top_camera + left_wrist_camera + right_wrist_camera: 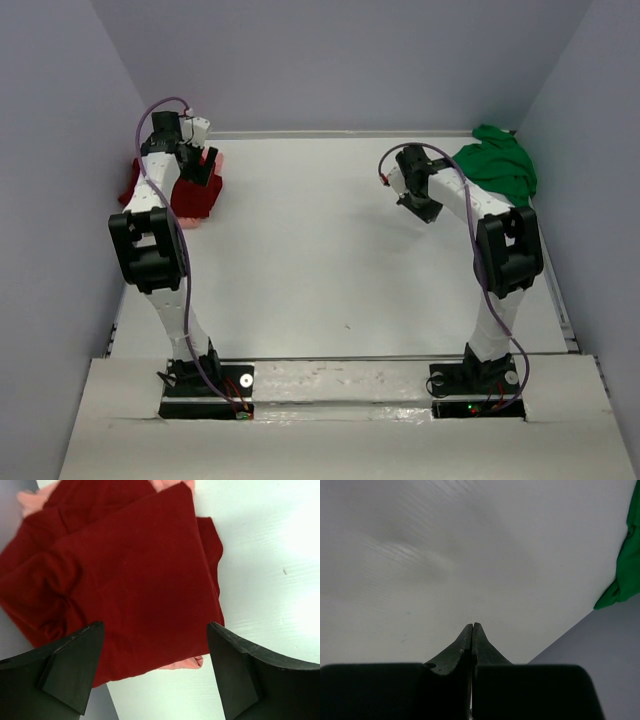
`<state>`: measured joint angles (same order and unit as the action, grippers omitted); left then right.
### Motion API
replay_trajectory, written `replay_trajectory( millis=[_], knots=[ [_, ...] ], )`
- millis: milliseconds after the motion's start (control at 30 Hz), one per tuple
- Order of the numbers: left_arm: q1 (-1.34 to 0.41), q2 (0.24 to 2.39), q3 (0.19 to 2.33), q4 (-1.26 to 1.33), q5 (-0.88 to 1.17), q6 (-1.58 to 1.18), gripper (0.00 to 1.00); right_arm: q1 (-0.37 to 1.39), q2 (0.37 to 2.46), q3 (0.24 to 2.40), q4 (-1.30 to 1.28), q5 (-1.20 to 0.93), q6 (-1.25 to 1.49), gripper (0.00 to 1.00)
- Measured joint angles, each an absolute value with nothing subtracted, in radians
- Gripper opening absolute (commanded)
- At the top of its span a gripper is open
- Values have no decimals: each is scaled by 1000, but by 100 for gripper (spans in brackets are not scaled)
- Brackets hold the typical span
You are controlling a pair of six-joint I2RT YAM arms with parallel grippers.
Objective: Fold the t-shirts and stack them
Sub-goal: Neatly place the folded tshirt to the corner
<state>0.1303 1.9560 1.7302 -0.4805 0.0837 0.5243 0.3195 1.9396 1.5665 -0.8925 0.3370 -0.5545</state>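
A folded dark red t-shirt (125,570) lies on a salmon-pink t-shirt (185,664) at the table's far left; the same red shirt (192,196) shows in the top view. My left gripper (155,630) hovers above the red shirt's near edge, open, nothing between its fingers. A crumpled bright green t-shirt (497,163) sits in the far right corner, and its edge (626,565) shows in the right wrist view. My right gripper (472,626) is shut and empty above bare table, left of the green shirt.
Grey walls (60,180) close in the white table (320,260) on the left, back and right. The red and pink pile sits against the left wall. Both arm bases stand at the near edge.
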Motion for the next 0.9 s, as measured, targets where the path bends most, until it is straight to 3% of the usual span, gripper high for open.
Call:
replay_trajectory(
  millis=[533, 633, 700, 733, 767, 833, 900],
  knots=[
    [278, 2171, 1991, -521, 134, 495, 99, 278, 1939, 1528, -907, 337, -543, 0],
    [295, 2188, 2016, -521, 139, 492, 77, 278, 1940, 1528, -908, 336, -542, 0],
    [304, 2194, 2021, -524, 142, 493, 54, 278, 1940, 1528, -908, 336, -541, 0],
    [307, 2197, 2023, -526, 141, 491, 24, 278, 1940, 1528, -908, 337, -541, 0],
    [311, 2200, 2024, -527, 144, 487, 15, 278, 1940, 1528, -908, 337, -541, 0],
    [316, 2207, 2028, -530, 141, 495, 0, 278, 1940, 1528, -908, 337, -541, 0],
    [318, 2214, 2032, -532, 142, 490, 0, 278, 1940, 1528, -908, 337, -541, 0]
  ],
)
